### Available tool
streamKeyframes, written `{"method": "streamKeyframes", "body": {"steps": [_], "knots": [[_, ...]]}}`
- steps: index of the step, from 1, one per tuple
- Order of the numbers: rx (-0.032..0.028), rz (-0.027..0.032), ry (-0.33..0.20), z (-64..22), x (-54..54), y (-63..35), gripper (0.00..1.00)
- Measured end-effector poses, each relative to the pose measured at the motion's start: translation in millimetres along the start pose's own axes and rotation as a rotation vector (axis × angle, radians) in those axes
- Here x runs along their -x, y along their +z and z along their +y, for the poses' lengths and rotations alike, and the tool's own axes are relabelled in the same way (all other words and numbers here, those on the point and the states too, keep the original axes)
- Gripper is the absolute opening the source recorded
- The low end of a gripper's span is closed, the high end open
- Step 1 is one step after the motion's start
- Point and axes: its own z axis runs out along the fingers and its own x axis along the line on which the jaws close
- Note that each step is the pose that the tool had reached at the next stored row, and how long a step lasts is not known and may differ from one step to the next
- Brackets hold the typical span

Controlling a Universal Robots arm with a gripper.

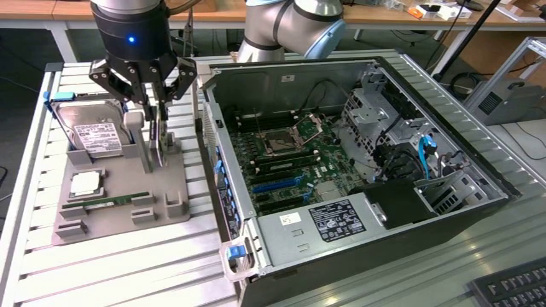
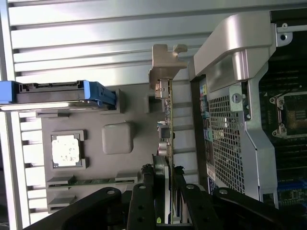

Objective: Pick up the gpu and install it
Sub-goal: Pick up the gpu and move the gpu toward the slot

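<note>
Thin green gpu (image 2: 166,115), edge-on, silver end bracket (image 2: 162,67), between the jaws.

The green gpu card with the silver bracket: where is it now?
The green gpu card stands on edge on the exterior view's left, with the black gripper opening around it at the grey tray, between the silver hard drive and the open computer case.

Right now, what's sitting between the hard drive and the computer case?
The gpu, standing on edge in the grey tray, with the gripper opening around it. Both the exterior and wrist views show this.
</note>
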Motion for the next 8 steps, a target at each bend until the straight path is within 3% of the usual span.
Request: {"method": "streamKeyframes", "body": {"steps": [8], "knots": [[0.0046, 0.0003, 0.0, 0.1, 0.1, -2.4, 0.26]]}}
